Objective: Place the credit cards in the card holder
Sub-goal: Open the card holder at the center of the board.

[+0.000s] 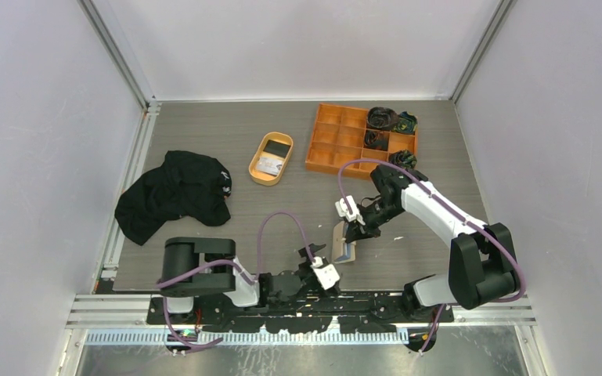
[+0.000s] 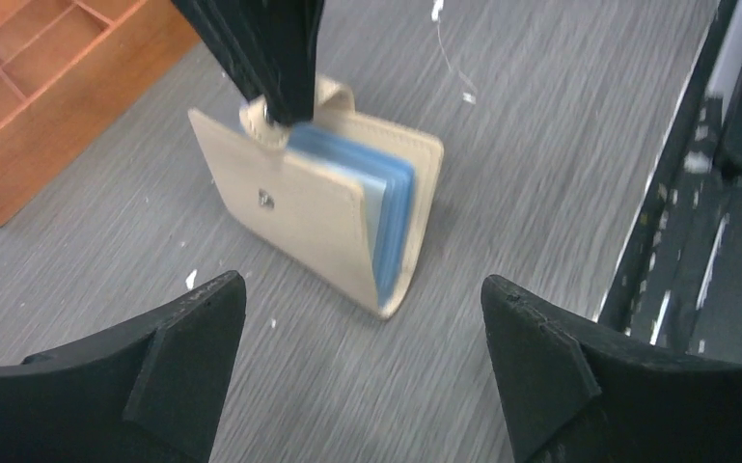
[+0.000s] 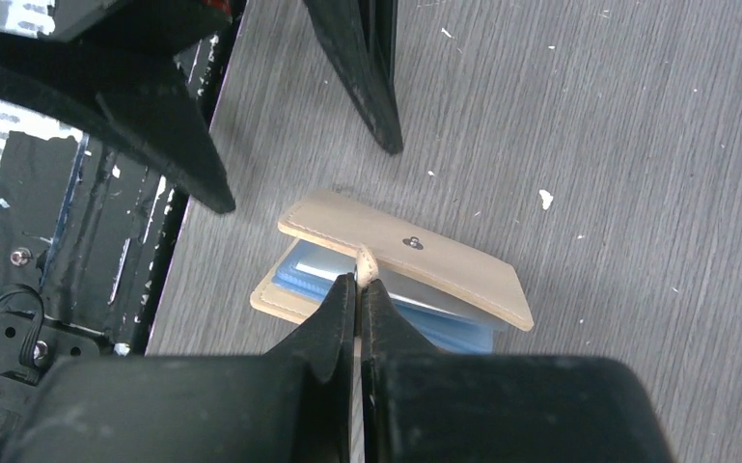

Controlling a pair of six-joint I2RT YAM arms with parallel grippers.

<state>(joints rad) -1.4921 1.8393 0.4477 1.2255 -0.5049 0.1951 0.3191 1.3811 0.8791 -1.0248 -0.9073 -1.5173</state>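
— Where's the card holder (image 1: 344,244)?
— Upright, half-open, at the table's (image 1: 243,227) six o'clock; the right gripper (image 3: 359,283) pinches its snap tab (image 3: 368,262).
— The left gripper (image 2: 362,289)?
— Spread wide at the holder's eight o'clock, touching nothing (blue leaves (image 2: 391,207) inside: cards or sleeves, unclear). Two cards (image 1: 270,163) lie in the oval tray (image 1: 254,168), eleven o'clock.

One card holder (image 1: 345,244), one tray (image 1: 255,161), perhaps two cards (image 1: 269,164), one box (image 1: 330,149), one cloth (image 1: 174,194)

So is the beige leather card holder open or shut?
Partly open: the beige leather card holder gapes, blue sleeves showing, right gripper pinching its tab.
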